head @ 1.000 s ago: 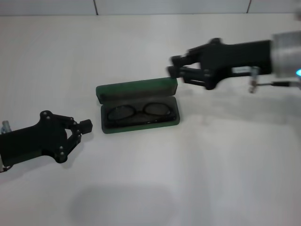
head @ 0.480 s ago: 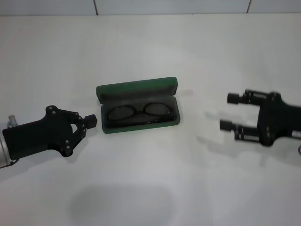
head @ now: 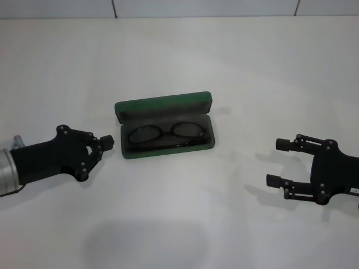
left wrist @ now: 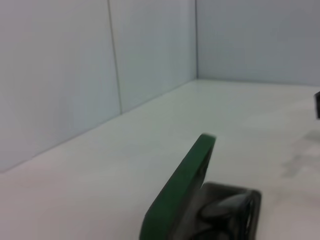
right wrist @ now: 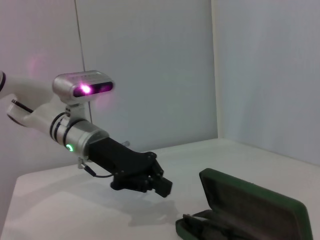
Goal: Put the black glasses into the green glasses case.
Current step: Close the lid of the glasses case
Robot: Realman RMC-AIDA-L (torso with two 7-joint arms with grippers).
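The green glasses case [head: 162,105] lies open in the middle of the table, its lid standing up at the back. The black glasses [head: 165,134] rest inside its base, lenses facing up. My left gripper [head: 106,141] is shut and empty, its tips just off the case's left end. My right gripper [head: 277,162] hovers open and empty well to the right of the case and nearer the front. The left wrist view shows the raised lid [left wrist: 182,185] edge-on, with the glasses [left wrist: 225,210] in the base. In the right wrist view the left gripper [right wrist: 162,186] points at the case [right wrist: 250,202].
The white table [head: 179,56] carries nothing else in view. Pale wall panels [right wrist: 150,65] rise behind it. The left arm [right wrist: 75,130], with its lit wrist camera, reaches in from the table's left side.
My right gripper has pulled away from the lid's right corner, moving right and toward the front, and now stands open. My left gripper has edged closer to the case's left end.
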